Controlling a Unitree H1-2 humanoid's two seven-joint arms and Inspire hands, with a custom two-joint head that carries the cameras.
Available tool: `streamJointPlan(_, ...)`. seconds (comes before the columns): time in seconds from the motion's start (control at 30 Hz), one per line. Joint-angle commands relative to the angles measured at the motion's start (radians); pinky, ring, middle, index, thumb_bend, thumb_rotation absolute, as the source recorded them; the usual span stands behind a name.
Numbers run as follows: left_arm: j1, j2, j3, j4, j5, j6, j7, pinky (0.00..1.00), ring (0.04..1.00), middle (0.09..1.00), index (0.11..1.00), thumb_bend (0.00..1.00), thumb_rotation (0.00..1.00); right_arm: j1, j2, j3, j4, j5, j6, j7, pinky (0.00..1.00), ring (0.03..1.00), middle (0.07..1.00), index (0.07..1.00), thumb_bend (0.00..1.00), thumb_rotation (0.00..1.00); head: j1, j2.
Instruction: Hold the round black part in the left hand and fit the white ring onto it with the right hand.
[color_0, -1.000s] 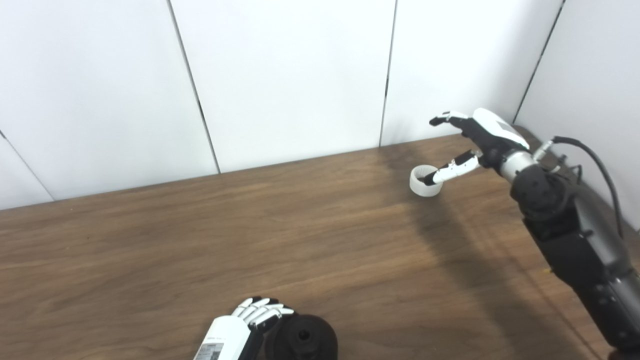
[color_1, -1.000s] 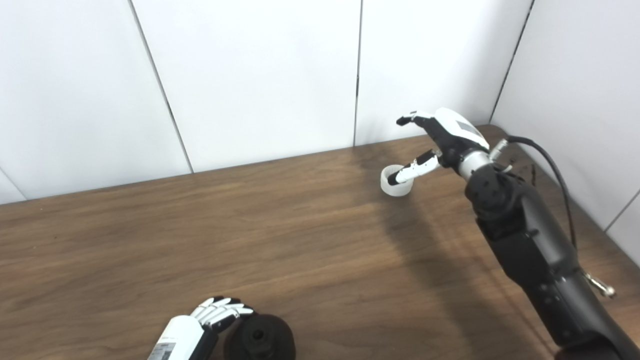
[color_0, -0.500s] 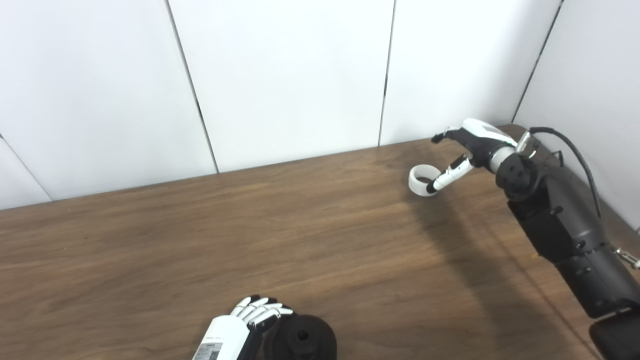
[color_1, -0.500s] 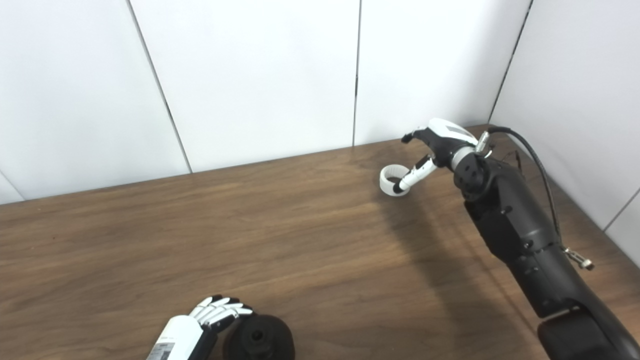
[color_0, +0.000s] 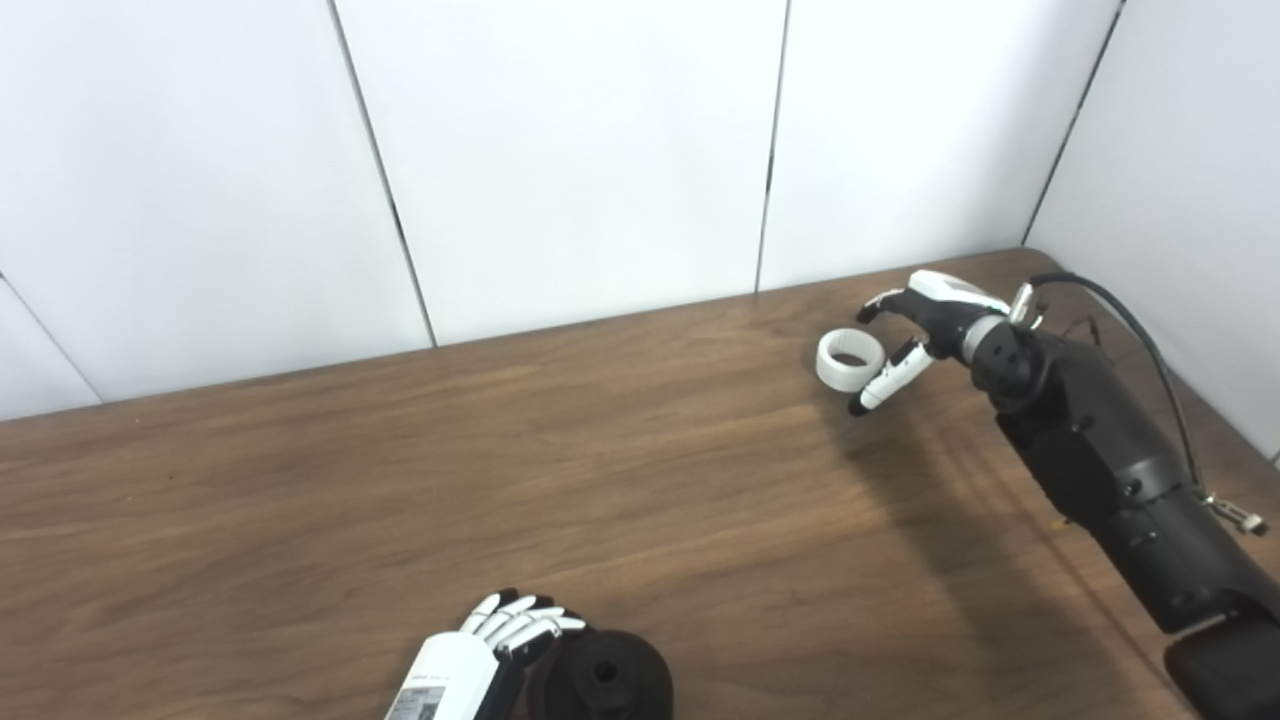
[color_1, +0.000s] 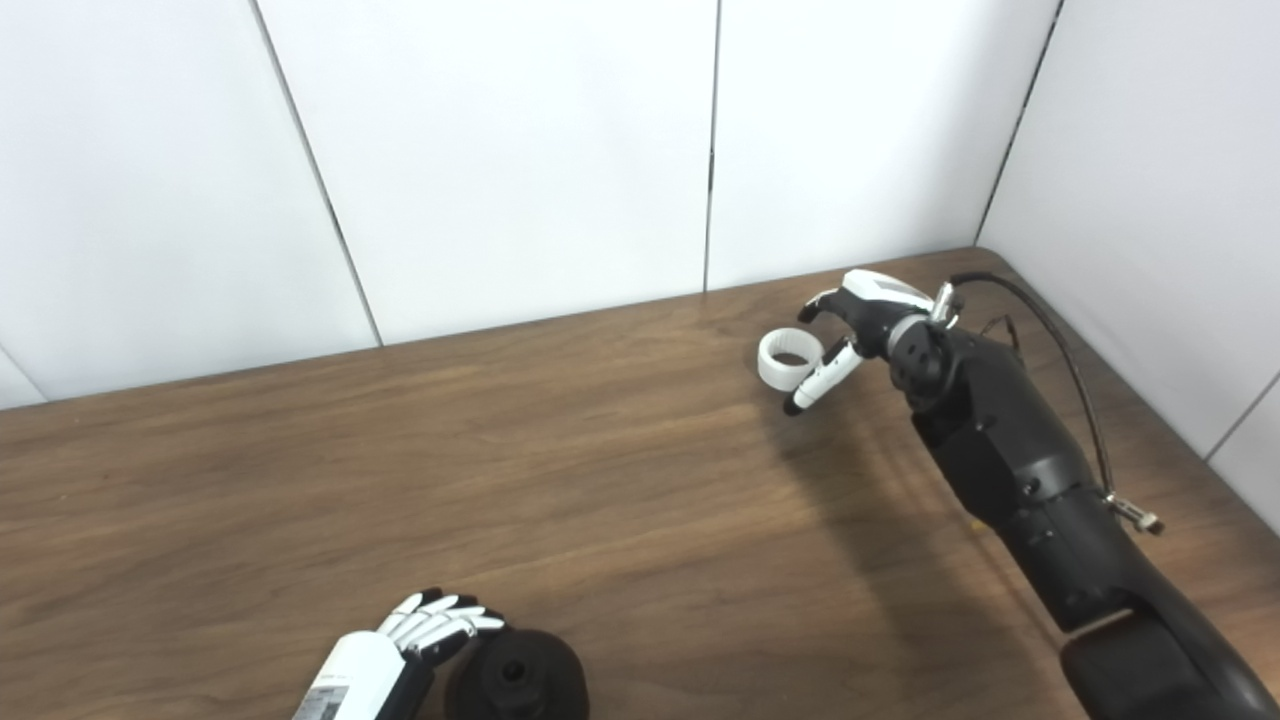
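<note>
Since 1 second ago the right hand (color_0: 905, 335) has dropped toward the table (color_0: 300, 500) in the right of the frame, its fingers spread either side of the white ring (color_0: 850, 358), not yet grasping. If they close off-centre, the ring may tip or skid away. At bottom centre the left hand (color_0: 505, 635) rests against the round black part (color_0: 605, 682); whether it grips, I cannot tell. White wall panels (color_0: 580, 150) stand behind.

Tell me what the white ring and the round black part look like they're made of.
White ring: likely plastic, matte and opaque, an even white band with no glint. Round black part: dull black, maybe rubber or matte plastic, with no shine; cut off by the frame edge, so I can't be sure. Table: wood-grain surface, satin finish.
</note>
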Motion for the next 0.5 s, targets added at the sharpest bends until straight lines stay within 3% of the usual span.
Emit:
streamJointPlan(0.0, 0.016, 0.034, 0.006, 0.030, 0.050, 0.048, -0.049, 0.93, 0.858, 0.780, 0.486, 0.52, 0.07, -0.062, -0.013, -0.001, -0.002, -0.008, -0.003, -0.025, 0.96, 1.000, 0.973, 0.849, 1.00, 0.29, -0.001, 0.000)
streamJointPlan(0.47, 0.018, 0.032, 0.004, 0.024, 0.057, 0.054, -0.049, 0.93, 0.859, 0.786, 0.486, 0.52, 0.07, -0.055, -0.001, 0.044, 0.076, 0.030, -0.025, -0.138, 0.94, 0.992, 0.964, 0.827, 0.96, 0.29, 0.006, 0.001)
